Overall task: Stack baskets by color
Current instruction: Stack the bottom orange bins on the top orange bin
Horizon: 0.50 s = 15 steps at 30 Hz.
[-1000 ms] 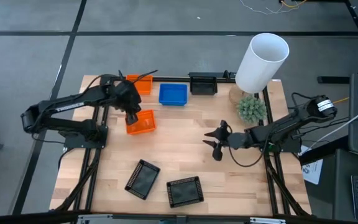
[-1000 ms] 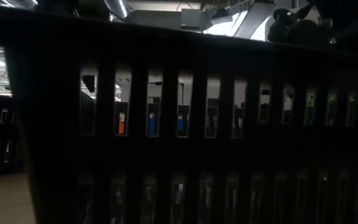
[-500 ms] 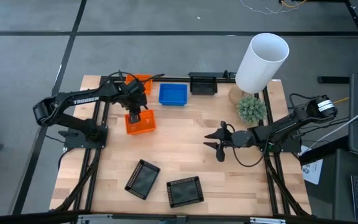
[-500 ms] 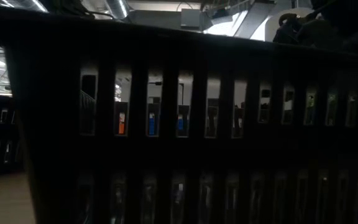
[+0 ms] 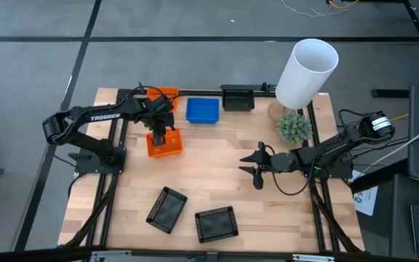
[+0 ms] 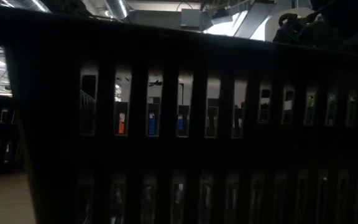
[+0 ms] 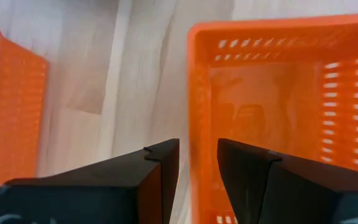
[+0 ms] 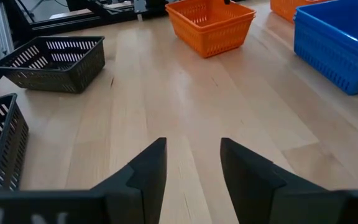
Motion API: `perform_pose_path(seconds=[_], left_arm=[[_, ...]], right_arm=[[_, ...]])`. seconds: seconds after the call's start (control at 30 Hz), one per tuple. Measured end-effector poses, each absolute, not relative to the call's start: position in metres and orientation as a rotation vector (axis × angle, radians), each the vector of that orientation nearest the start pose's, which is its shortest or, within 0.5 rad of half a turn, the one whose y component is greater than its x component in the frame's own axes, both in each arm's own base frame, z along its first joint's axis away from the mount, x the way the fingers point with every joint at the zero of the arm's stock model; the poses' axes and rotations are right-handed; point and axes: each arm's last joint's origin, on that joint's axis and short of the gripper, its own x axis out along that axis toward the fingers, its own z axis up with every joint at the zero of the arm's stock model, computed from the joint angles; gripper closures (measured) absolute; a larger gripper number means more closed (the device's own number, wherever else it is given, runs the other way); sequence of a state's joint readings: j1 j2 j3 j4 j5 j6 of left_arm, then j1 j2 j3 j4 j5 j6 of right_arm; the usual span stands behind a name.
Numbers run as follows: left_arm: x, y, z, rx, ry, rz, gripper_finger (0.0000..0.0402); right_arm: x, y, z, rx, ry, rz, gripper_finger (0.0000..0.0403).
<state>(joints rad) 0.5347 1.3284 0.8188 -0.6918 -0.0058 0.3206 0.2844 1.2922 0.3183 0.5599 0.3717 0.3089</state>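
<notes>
An orange basket (image 5: 164, 143) rests bottom-down on the table's left half. My left gripper (image 5: 158, 135) points down over its left wall (image 7: 197, 93). It is open, with one finger outside the wall and one inside (image 7: 197, 149); a gap shows on both sides. A second orange basket (image 5: 164, 97) sits at the far edge, beside a blue basket (image 5: 202, 110) and a black basket (image 5: 238, 98). Two more black baskets (image 5: 167, 209) (image 5: 217, 224) lie near the front edge. My right gripper (image 5: 255, 166) hovers open right of centre (image 8: 191, 146), with nothing between its fingers.
A tall white cylinder (image 5: 306, 71) and a small green plant (image 5: 294, 127) stand at the far right corner. Bare wood lies between my right gripper and the orange basket (image 8: 210, 25). A black basket's slotted wall (image 6: 179, 124) fills the low view.
My left gripper has come down onto the orange basket's left wall while rolling at the wrist, and now straddles that wall. The basket has stayed where it was. The gap between the fingers is unchanged.
</notes>
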Motion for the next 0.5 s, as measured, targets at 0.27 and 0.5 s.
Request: perform_pose_path(seconds=[0.27,0.5], left_arm=[[0.211,0.127,0.186,-0.047,1.265,0.276,0.0301],[0.217,0.130,0.172,-0.062,1.303,0.264,0.0302]], right_arm=[[0.215,0.052,0.150,0.167,0.378,-0.145,0.0252],[0.215,0.052,0.149,0.164,0.384,-0.146,0.0252]])
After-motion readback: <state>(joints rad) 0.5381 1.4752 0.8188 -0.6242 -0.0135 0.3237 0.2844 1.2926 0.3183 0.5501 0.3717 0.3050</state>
